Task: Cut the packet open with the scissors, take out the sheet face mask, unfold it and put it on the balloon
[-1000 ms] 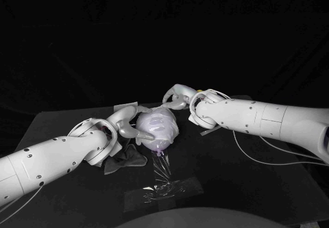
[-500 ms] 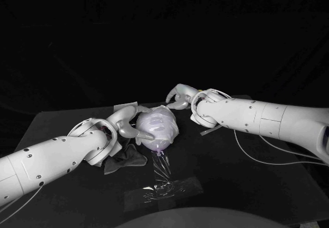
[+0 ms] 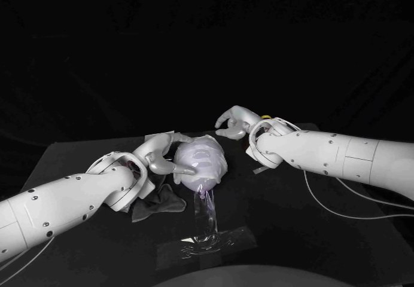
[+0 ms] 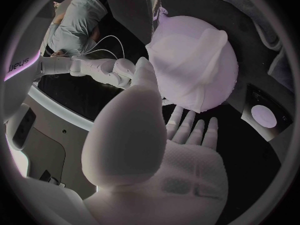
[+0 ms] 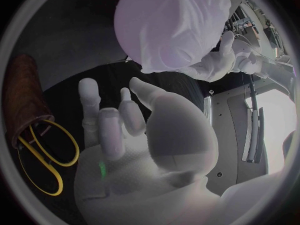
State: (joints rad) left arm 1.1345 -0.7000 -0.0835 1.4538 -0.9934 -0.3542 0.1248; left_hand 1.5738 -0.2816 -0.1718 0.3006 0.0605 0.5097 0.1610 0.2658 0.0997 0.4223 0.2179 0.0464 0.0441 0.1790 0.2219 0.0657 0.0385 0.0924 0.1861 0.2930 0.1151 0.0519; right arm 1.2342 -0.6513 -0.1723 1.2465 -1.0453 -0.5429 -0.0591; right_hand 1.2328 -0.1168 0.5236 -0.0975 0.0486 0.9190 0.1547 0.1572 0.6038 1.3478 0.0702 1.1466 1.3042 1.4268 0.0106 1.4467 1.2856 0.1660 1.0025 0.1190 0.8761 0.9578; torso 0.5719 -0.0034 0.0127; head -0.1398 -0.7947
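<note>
Left hand (image 3: 160, 155), fingers apart, touches the pale lilac mask-covered balloon (image 3: 203, 160) — right hand (image 3: 234, 124) near it, fingers spread, empty.

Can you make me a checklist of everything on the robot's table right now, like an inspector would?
Surface: black table, flat and dark.
Job's things: sheet mask lies wrinkled over the balloon; yellow-handled scissors lie aside.
Clutter: a dark crumpled cloth beside the left arm; clear crinkled film on the table, nearer the robot than the balloon.
Robot hands: left robot hand touches the balloon's side; right robot hand holds nothing, fingers apart, off the balloon.
Cables: white cables hang from the right arm.
Surroundings: black backdrop.
</note>
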